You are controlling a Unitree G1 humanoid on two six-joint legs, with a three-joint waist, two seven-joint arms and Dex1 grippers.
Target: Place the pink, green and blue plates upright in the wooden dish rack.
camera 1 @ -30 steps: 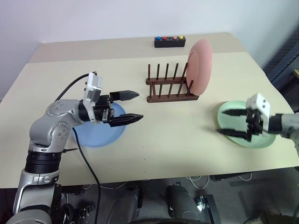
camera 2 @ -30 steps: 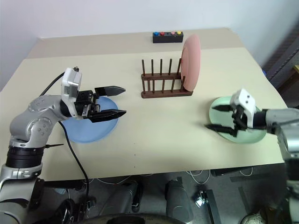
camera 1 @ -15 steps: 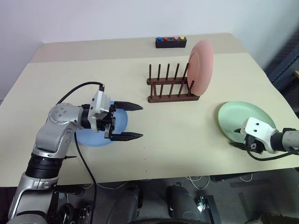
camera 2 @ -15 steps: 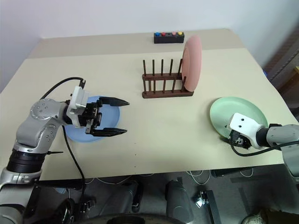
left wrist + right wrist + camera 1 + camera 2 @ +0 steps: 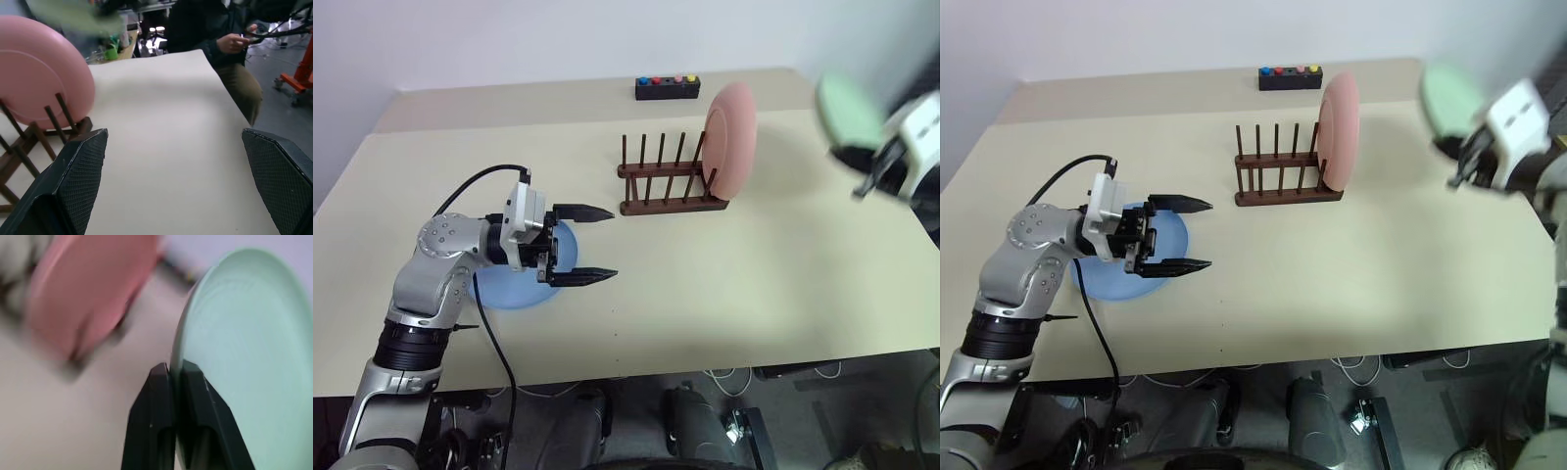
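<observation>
Beige table point(image 5: 724, 274), rack point(image 5: 671, 181) upper centre, pink plate point(image 5: 732, 142) upright in its right slot. My right tool point(image 5: 175, 377) is pinched on the green plate point(image 5: 244, 352) rim, upper right. Looks light, stiff, slick; edge hold suits. My left tool point(image 5: 597, 245) gapes over the blue plate point(image 5: 499, 289), flat at left.

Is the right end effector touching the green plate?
Touching. The right wrist view shows the right end effector pinched shut on the green plate's rim.
</observation>
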